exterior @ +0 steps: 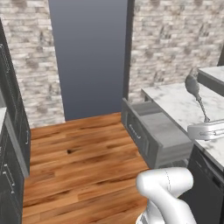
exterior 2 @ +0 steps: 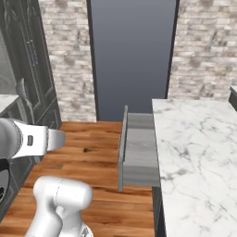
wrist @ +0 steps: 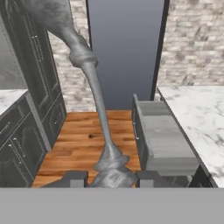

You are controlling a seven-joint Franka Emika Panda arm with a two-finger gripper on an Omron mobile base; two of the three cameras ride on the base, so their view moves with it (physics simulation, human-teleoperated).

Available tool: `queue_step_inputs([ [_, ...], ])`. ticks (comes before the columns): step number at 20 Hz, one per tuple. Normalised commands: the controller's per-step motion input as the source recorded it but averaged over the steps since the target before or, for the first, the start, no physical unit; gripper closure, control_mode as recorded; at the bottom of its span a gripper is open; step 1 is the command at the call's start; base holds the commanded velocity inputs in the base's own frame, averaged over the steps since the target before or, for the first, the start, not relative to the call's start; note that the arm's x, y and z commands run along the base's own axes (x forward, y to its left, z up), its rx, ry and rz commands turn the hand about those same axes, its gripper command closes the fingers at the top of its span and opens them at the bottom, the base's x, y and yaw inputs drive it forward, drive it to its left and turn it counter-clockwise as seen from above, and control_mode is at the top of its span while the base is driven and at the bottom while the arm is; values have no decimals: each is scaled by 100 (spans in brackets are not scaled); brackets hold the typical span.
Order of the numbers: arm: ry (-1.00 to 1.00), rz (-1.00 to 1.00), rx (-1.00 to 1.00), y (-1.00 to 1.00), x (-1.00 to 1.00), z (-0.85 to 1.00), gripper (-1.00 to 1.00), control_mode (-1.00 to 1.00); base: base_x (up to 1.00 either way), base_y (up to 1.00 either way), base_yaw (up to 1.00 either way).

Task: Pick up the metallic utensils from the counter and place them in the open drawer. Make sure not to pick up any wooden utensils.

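A grey metal spoon (wrist: 98, 109), one of the metallic utensils, stands upright in my gripper (wrist: 111, 179), which is shut on the base of its thin handle. Its round bowl (exterior: 191, 85) points up. In the left base view the gripper (exterior: 205, 125) hangs over the white marble counter (exterior: 173, 100), to the right of the open grey drawer (exterior: 159, 129). The right base view has the spoon (exterior 2: 21, 95) at far left, above my hand. The drawer (exterior 2: 139, 150) juts from the counter's (exterior 2: 199, 152) side, with nothing inside that I can see. The wooden utensils are out of view.
Dark arch-panelled cabinets (wrist: 30, 87) line the left side, with a second marble top (wrist: 8, 98) beside them. Wood floor (exterior: 83, 162) lies between them and the island. A brick wall (exterior 2: 203, 51) and a grey doorway panel (exterior 2: 132, 55) close the far end.
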Motion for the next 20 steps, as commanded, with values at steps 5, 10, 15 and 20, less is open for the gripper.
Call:
queue_step_inputs([
  [5,0,0,0,0,0,0,100,100,35,-8,0],
  [10,0,0,0,0,0,0,100,100,19,-11,0],
  [15,4,0,1,-28,45,-46,100,-100,0,0,0],
  [20,12,0,0,-23,75,-74,100,-100,0,0,0],
])
